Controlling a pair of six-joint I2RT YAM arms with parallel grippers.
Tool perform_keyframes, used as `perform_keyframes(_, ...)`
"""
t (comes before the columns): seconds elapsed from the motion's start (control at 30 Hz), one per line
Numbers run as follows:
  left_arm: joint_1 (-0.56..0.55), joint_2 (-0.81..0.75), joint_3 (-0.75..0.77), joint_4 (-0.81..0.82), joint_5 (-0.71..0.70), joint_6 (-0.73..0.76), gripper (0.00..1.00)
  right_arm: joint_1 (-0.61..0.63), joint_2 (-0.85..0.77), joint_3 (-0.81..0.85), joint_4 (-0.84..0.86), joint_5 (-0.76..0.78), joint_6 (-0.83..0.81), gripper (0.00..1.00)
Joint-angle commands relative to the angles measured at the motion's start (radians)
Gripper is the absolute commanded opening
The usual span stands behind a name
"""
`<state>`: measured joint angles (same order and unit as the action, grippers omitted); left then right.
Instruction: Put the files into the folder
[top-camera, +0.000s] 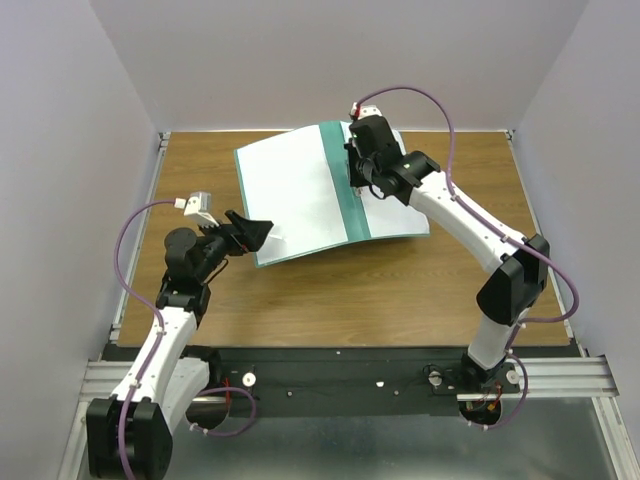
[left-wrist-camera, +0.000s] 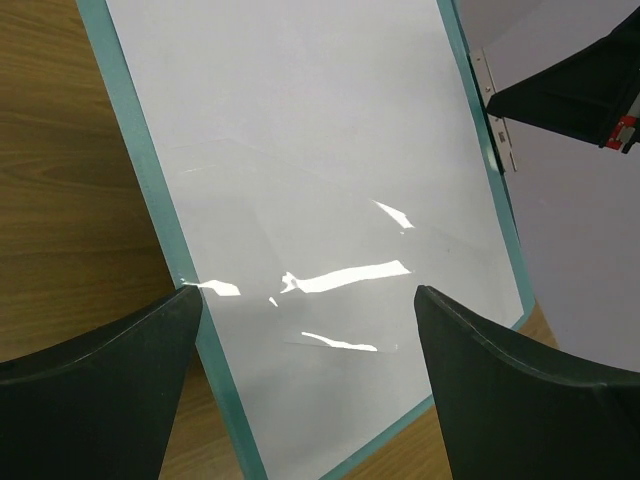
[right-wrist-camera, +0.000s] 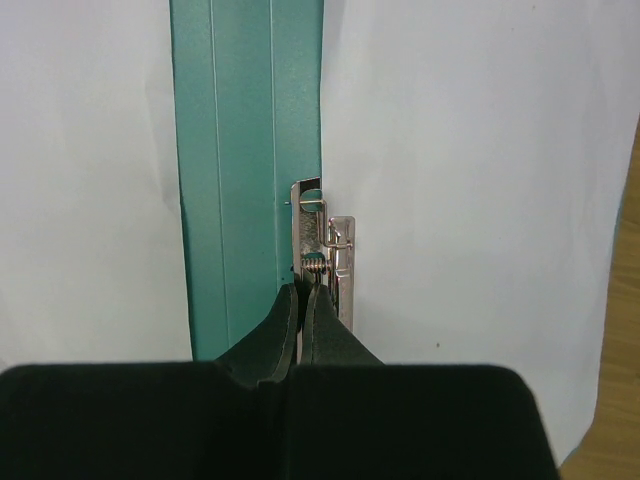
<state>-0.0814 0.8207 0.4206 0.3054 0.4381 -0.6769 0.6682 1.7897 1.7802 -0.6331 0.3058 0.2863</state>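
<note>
We see the folder held up open above the far middle of the table, teal spine running near to far, with a white page on each side. The files are the white sheets. One lies flat on the left leaf under a clear plastic leaf that shows glare. More white shows on the right side of the spine, partly under the right arm.

The left gripper is at the near-left corner of the left leaf, jaws spread wide, with nothing in them. In the left wrist view its two fingers frame the near end of that leaf: one is over the teal border, the other near the spine-side corner. We can't tell whether they touch the plastic.

The right gripper is over the spine towards its far end, jaws fully closed, fingertips pressed together. The tips sit right against the metal clip at the spine's right edge, where the right sheet begins. A thin bit of the clip is pinched between them. The teal spine lies just left of the tips, with white paper on both sides.
</note>
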Motion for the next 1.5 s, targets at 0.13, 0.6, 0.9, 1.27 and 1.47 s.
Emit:
perform_keyframes(0.13, 0.011, -0.057, 0.024, -0.08, -0.067, 0.01, 0.97, -0.01, -0.072, -0.001, 0.053, -0.044, -0.004, 0.01)
perform_keyframes(0.6, 0.012, 0.037, 0.017, 0.052, 0.088, -0.019, 0.97, -0.021, -0.082, 0.002, 0.062, -0.152, -0.007, 0.01)
perform_keyframes(0.9, 0.012, 0.006, 0.021, 0.054, 0.131, -0.052, 0.0, -0.022, -0.003, -0.001, 0.095, -0.192, 0.024, 0.01)
perform_keyframes(1.27, 0.012, 0.015, 0.177, -0.348, 0.036, -0.03, 0.0, -0.024, 0.143, -0.065, 0.104, -0.215, 0.082, 0.05)
perform_keyframes(1.47, 0.012, 0.072, 0.314, -0.65, -0.033, 0.042, 0.0, -0.024, 0.162, -0.123, 0.184, -0.341, 0.102, 0.52)
